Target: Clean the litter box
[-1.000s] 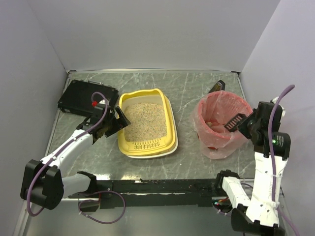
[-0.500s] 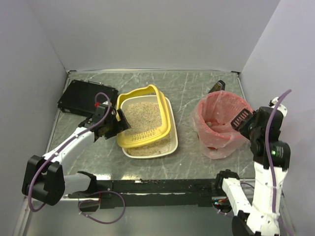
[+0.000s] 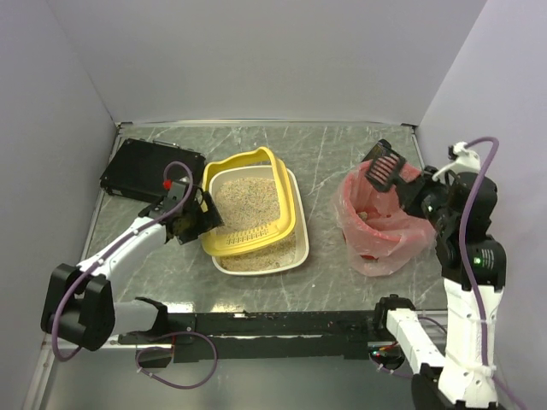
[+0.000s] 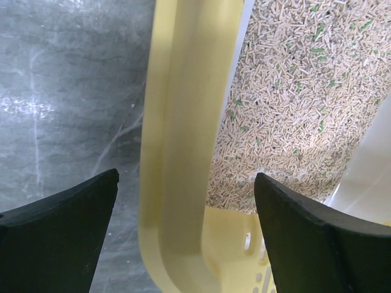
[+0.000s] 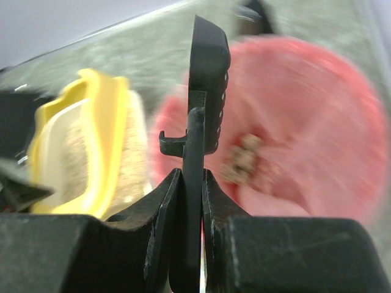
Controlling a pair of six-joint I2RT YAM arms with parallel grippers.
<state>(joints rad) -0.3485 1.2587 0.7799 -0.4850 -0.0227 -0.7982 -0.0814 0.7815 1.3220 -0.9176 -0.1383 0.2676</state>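
Top external view: on the tabletop (image 3: 342, 145), left of centre, sits the litter box (image 3: 297, 249), its stiff yellow rim (image 3: 285, 195) tilted over loose, likely heavy litter, so that rim's side looks like the handhold. The left gripper (image 4: 186, 189) gapes wide astride it, while the right gripper (image 5: 192, 183) is clamped on the black scoop (image 3: 385, 166) above the pink bin (image 3: 380, 231).

The litter box (image 3: 248, 237) lies on the table (image 3: 325, 162) between a flat box (image 3: 145, 171), left, and a bin (image 3: 376, 249), right.

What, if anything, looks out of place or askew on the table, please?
The litter box is askew: its yellow top section sits twisted and shifted left on the white base, leaving the base's near right corner uncovered with litter showing. Nothing looks spilled.
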